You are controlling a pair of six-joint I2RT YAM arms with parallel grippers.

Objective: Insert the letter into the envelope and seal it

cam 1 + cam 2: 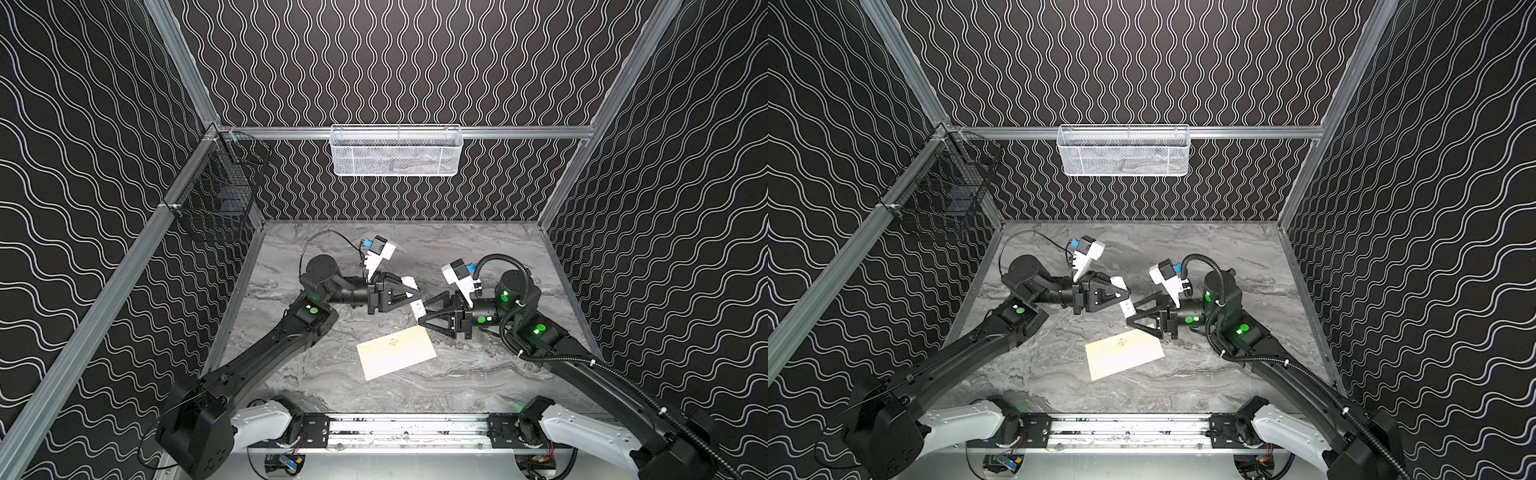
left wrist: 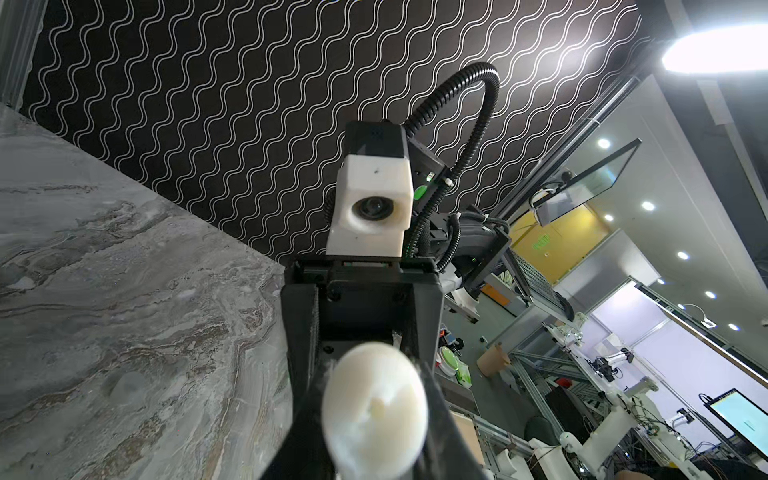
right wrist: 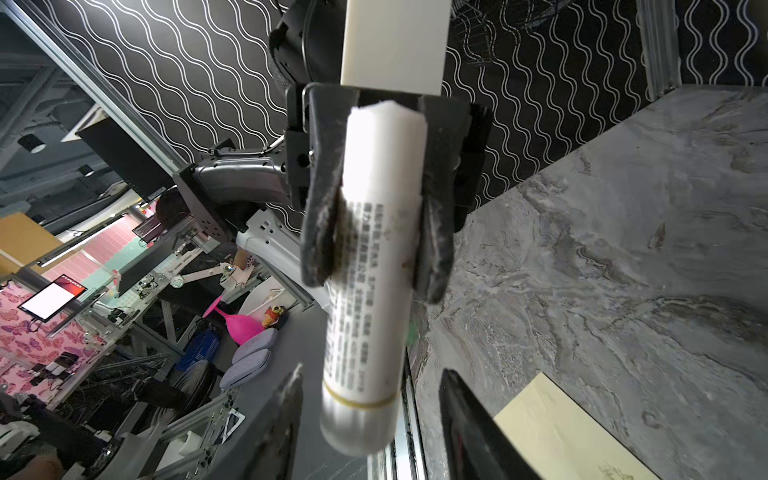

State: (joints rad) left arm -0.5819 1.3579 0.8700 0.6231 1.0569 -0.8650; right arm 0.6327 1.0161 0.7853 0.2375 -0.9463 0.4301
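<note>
I find the left gripper [image 3: 378, 232] pinching a white printed cylindrical tube [image 3: 374, 316] at mid-body, clear of the grey marbled desk [image 1: 478, 374]. The right gripper [image 1: 426, 311] is spread, one finger on either side of the tube's banded end without touching it. The plain cream paper envelope [image 1: 397, 351] lies flat on the desk, emblem up, just on the arm-base side of both grippers.
</note>
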